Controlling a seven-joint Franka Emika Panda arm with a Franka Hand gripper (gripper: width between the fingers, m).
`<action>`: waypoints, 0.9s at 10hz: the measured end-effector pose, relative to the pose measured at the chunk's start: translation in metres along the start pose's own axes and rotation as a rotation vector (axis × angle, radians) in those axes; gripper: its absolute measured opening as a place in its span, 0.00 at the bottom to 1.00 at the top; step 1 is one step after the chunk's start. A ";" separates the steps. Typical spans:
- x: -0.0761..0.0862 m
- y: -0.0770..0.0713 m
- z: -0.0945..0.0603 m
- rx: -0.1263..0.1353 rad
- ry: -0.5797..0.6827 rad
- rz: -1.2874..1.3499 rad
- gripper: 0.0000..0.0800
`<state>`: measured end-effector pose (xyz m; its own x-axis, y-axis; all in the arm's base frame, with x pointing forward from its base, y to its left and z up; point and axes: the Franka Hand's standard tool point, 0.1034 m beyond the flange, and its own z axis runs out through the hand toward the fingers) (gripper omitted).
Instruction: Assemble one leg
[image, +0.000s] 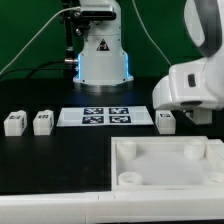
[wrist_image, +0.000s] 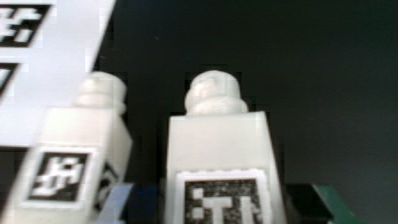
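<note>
In the wrist view one white leg with a black-and-white tag stands between my gripper's two fingers, which press against its sides. A second leg stands close beside it, outside the jaws. In the exterior view the gripper is down at the table on the exterior view's right, over a leg; the neighbouring leg is in plain view beside it. Two more legs sit at the exterior view's left.
The marker board lies between the two pairs of legs and shows in the wrist view. A large white tray-like part with round corner holes lies in front. The robot base stands behind.
</note>
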<state>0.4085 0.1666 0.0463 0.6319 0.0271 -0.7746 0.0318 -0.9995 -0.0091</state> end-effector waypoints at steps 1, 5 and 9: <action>0.002 0.002 -0.023 -0.012 0.126 -0.014 0.36; -0.004 0.009 -0.096 0.007 0.475 -0.041 0.36; -0.003 0.004 -0.125 0.045 0.817 -0.051 0.36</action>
<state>0.5036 0.1648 0.1274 0.9959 0.0605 -0.0672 0.0557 -0.9959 -0.0712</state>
